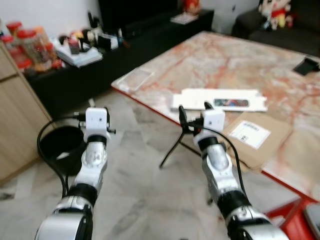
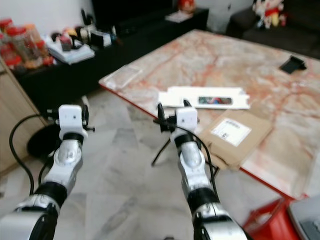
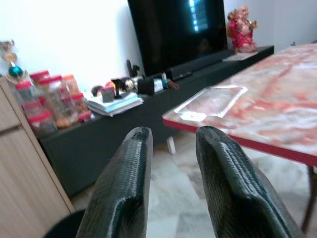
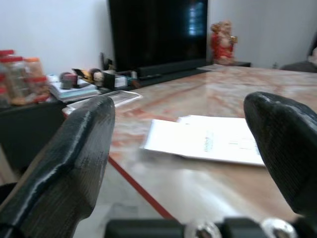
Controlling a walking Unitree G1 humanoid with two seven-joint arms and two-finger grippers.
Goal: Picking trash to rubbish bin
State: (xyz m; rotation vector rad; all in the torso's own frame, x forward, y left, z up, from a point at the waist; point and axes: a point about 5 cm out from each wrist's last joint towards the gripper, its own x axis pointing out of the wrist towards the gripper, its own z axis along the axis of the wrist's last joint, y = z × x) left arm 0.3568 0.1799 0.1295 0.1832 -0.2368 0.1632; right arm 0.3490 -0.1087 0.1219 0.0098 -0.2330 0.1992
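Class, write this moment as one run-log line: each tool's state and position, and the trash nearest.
left tool: open, over floor, near black bin | right tool: open, at table edge, facing white flat box | brown envelope: untouched

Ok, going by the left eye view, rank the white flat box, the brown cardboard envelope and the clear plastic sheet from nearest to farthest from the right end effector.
From the right end effector:
1. White flat box, on the table just beyond the fingers.
2. Brown cardboard envelope, on the table edge to its right, only a little farther.
3. Clear plastic sheet, at the table's far left corner.
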